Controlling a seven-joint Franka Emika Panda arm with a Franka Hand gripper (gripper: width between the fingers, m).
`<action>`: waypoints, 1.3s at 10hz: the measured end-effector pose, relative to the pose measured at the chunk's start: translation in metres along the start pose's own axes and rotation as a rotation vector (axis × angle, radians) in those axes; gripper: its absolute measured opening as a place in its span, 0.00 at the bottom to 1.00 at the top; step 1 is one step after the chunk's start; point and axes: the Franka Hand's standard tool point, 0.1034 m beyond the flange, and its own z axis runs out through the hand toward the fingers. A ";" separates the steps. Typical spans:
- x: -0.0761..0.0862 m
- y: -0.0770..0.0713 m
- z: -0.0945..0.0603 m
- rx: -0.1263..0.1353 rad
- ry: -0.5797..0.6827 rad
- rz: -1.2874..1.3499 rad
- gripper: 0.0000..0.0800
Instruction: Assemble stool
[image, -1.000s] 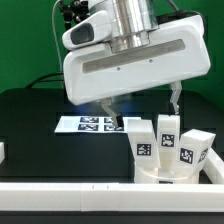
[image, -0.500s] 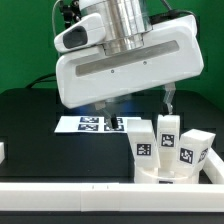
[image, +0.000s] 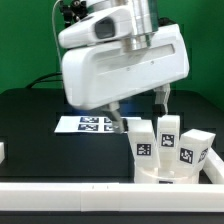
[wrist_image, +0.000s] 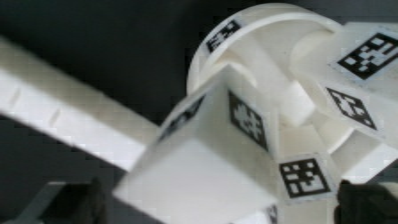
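The stool's round white seat (image: 165, 172) lies at the exterior view's lower right with three white tagged legs standing in it: the near-left leg (image: 141, 138), the middle leg (image: 168, 130) and the right leg (image: 195, 148). My gripper (image: 140, 112) hangs tilted just above the near-left leg, its fingers (image: 118, 121) spread apart. In the wrist view the gripper (wrist_image: 217, 208) is open, and this leg (wrist_image: 199, 165) fills the space between the dark fingertips (wrist_image: 68, 202), with a gap on each side. The seat's rim (wrist_image: 267, 35) and another leg (wrist_image: 356, 105) lie beyond it.
The marker board (image: 88, 123) lies on the black table behind the stool. A white wall (image: 90, 196) runs along the table's front edge; it also shows in the wrist view (wrist_image: 63, 95). A small white piece (image: 2, 151) sits at the exterior view's left edge.
The gripper body has turned and tilted over the stool, bringing the two fingers closer to the near-left leg. The stool and its legs have not moved.
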 end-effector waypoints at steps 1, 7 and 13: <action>-0.002 0.002 0.000 -0.002 -0.001 -0.078 0.81; 0.010 -0.003 0.006 -0.029 -0.055 -0.560 0.81; 0.010 -0.004 0.012 -0.024 -0.060 -0.582 0.65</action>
